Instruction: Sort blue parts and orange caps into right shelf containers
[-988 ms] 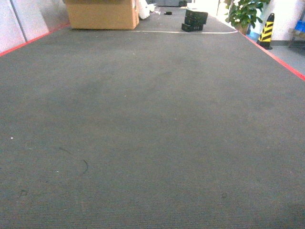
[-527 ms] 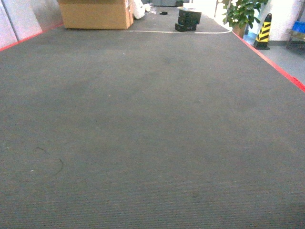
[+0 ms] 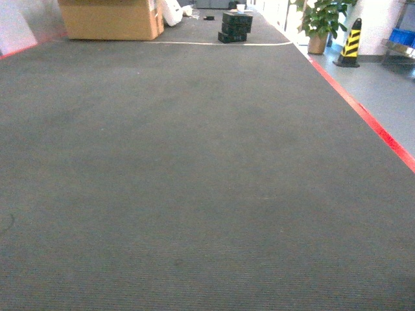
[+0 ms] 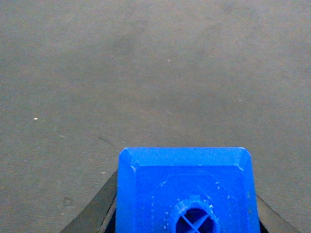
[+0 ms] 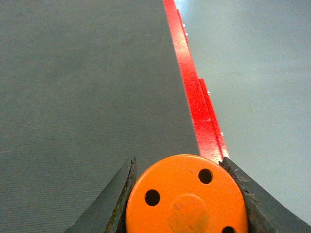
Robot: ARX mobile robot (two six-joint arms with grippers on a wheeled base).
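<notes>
In the left wrist view a blue part point(image 4: 187, 189), stud facing the camera, sits between the dark fingers of my left gripper point(image 4: 187, 209), which is shut on it. In the right wrist view my right gripper point(image 5: 180, 169) is shut on an orange cap point(image 5: 187, 196), whose flat top with small holes faces the camera. Both hang above grey carpet. Neither gripper shows in the head view. A blue container point(image 3: 403, 36) on a rack peeks in at the head view's far right edge.
Grey carpet point(image 3: 194, 168) fills the floor, bordered on the right by a red strip point(image 3: 363, 116), also under the right gripper as red strip point(image 5: 197, 92). Far ahead stand a cardboard box point(image 3: 110, 18), stacked black crates point(image 3: 235, 27), a potted plant point(image 3: 318, 19) and a yellow-black bollard point(image 3: 351, 42).
The head view has swung to the right: the cardboard box and black crates slid left, and the red strip with the smooth floor beyond it came further into view.
</notes>
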